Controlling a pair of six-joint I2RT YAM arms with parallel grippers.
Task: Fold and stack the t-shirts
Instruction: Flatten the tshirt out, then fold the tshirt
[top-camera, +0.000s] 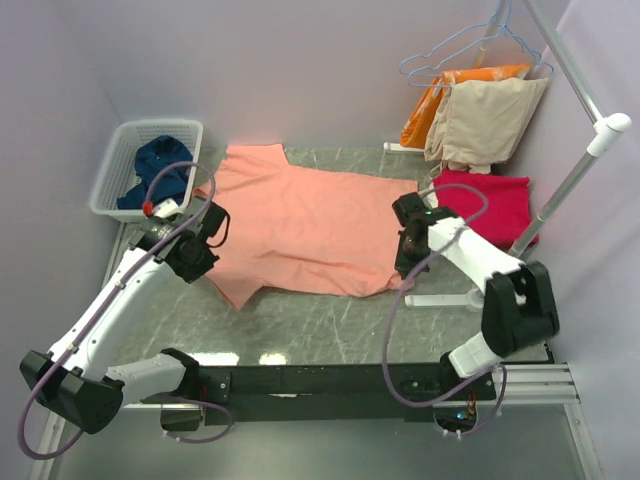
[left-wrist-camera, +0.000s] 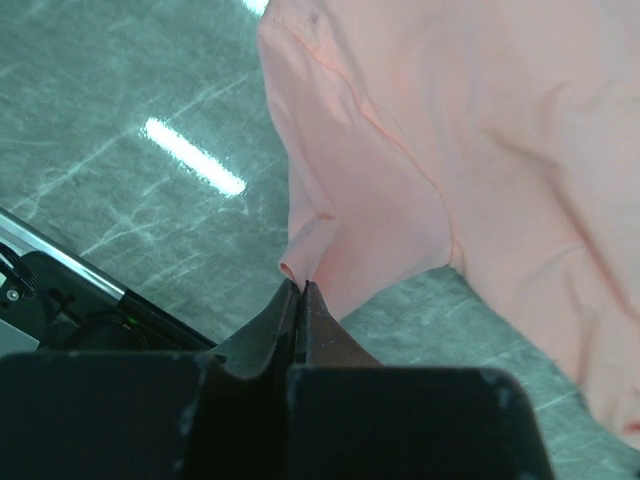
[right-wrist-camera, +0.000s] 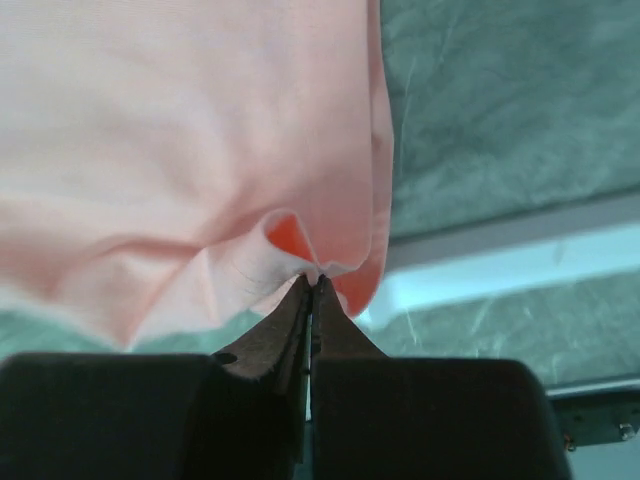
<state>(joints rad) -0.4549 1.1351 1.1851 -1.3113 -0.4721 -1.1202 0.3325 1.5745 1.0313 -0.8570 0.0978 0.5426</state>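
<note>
1. Salmon-pink t-shirt (top-camera: 300, 225), a plain soft cloth short-sleeved one, lies spread wide across the middle of the grey marble-patterned worktop (top-camera: 300, 330), creased in places, between the two arms.
2. The left fingers (left-wrist-camera: 300, 300) are clenched tight on a small fold at the shirt's edge on the left side, and the cloth peaks up where they pinch it.
3. The right fingers (right-wrist-camera: 312, 285) are clamped together on a pucker of the shirt's edge at its right side, close to the worktop's rim.
4. A crimson-red t-shirt (top-camera: 490, 205) lies in a flat folded pile just right of the pink one, beside the right arm.
5. A navy-blue t-shirt (top-camera: 160, 170) sits bunched inside a white slatted plastic basket (top-camera: 150, 128) at the far left corner.
6. At the far right, a beige cloth (top-camera: 485, 120) and an orange cloth (top-camera: 425, 115) hang on wire hangers from a white rack pole (top-camera: 570, 180).
</note>
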